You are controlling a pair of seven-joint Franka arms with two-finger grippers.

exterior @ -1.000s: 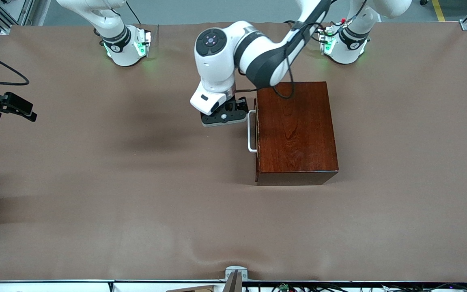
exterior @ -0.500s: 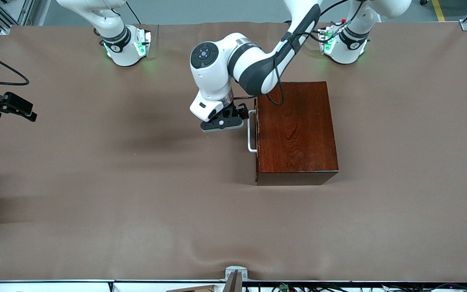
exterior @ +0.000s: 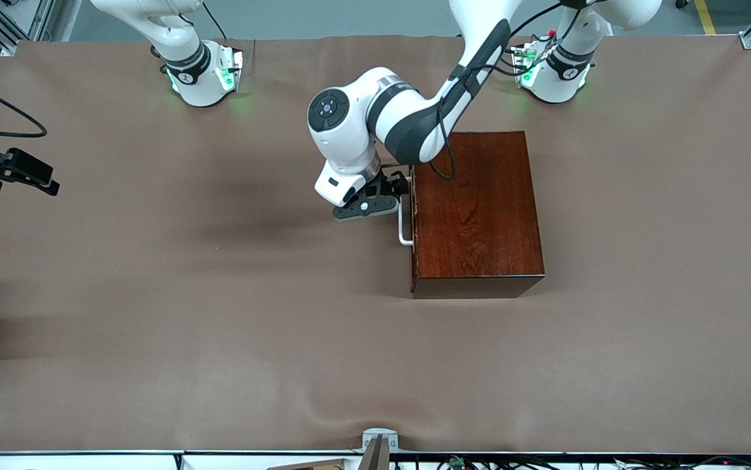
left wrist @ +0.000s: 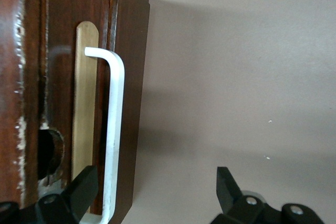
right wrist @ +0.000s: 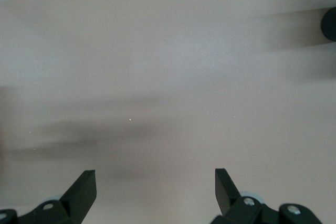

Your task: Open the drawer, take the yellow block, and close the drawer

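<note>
1. Table (exterior: 153, 294): brown cloth cover, carries the wooden box and both arm bases
2. Wooden box (exterior: 476, 209): glossy reddish-brown, sits toward the left arm's end of the table, in the middle of its depth
3. Left arm (exterior: 414, 117): reaches from its base down to the drawer front
4. Drawer (left wrist: 63, 103): shut, front flush with the box, faces the right arm's end of the table; yellow block not visible
5. Left gripper (exterior: 385, 196): just in front of the drawer, fingers spread wide, holding nothing; wrist view has one finger (left wrist: 84, 190) at the drawer face, the handle bar between the two
6. Right gripper (right wrist: 155, 192): fingers wide apart, empty, over bare table; arm waits
7. Handle (exterior: 402, 222): white U-bar, not yet clamped
</note>
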